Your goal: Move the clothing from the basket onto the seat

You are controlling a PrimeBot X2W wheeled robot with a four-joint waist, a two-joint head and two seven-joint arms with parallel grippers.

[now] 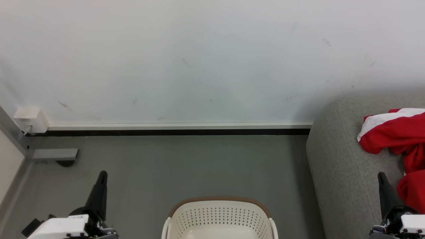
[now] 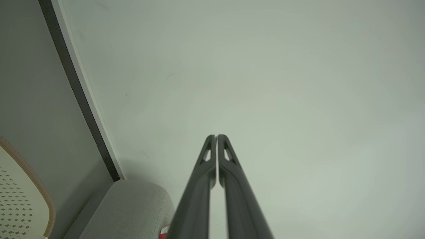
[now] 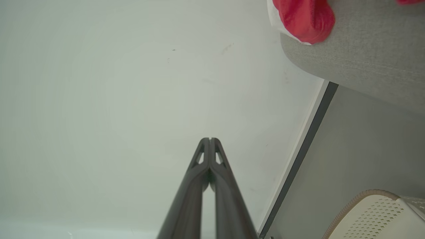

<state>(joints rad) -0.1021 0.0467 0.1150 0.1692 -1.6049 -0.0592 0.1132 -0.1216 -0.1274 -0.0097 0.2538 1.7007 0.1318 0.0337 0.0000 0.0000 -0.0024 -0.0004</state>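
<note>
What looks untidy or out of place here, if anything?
The clothing lies crumpled in a heap on the seat, not folded. The wall carries a few dark scuff marks. Nothing looks spilled or broken.

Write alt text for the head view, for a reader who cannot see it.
Red and white clothing lies on the grey seat at right; the cream basket stands on the floor at bottom centre, its visible part empty. The left gripper and the right gripper, both shut, point up from the lower corners.
</note>
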